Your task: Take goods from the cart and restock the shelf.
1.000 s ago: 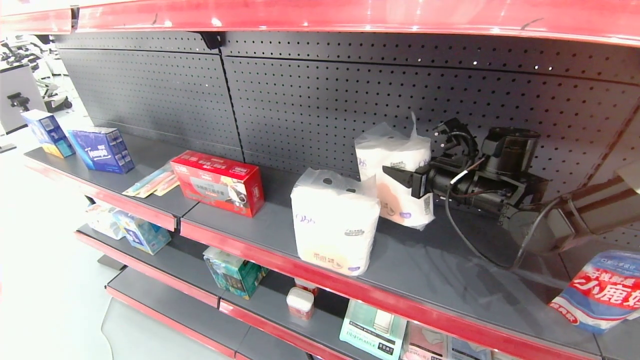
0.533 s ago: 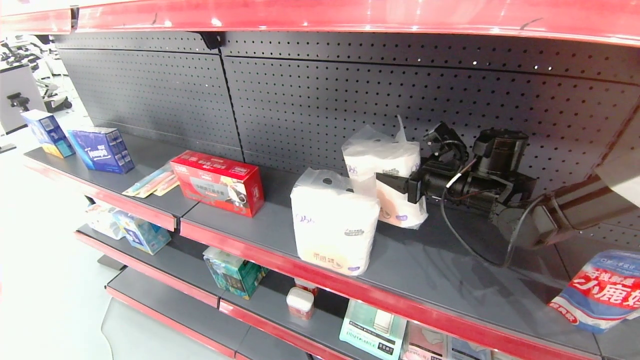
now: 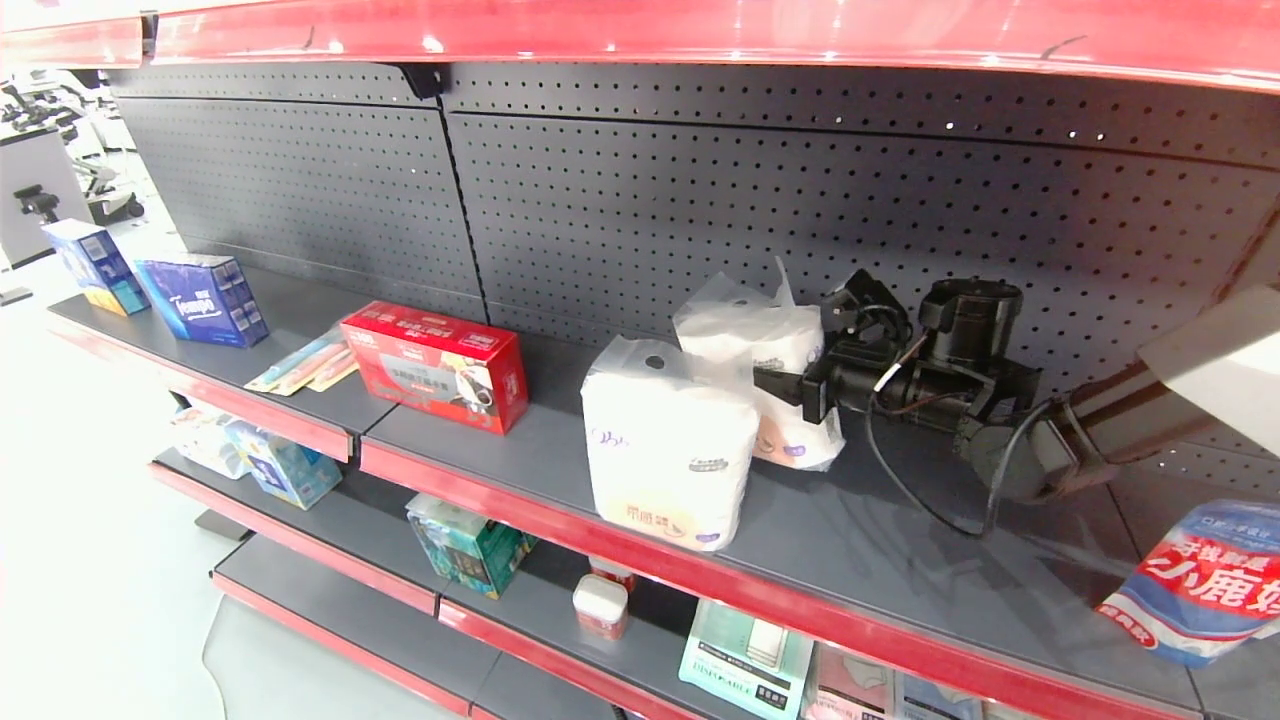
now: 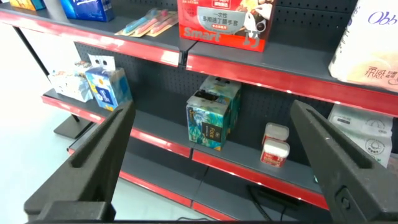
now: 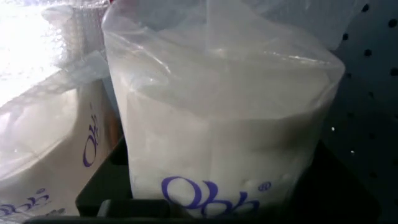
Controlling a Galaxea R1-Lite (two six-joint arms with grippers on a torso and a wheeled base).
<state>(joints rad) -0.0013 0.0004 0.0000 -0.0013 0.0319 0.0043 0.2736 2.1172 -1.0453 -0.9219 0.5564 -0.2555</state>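
Shelf (image 3: 900,560): tissue pack (image 3: 745,322) seemingly in right hand (image 3: 782,380)

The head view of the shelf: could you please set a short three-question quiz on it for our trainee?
1. True or false: the right gripper grips a pack of paper rolls just behind the front pack.
2. What lies on the shelf beside the red box, on the robot's left? A. toothbrush packs B. a bottle C. a towel
3. Fill in: the fingers of the left gripper stand ____.
Key: 1 true; 2 A; 3 open.
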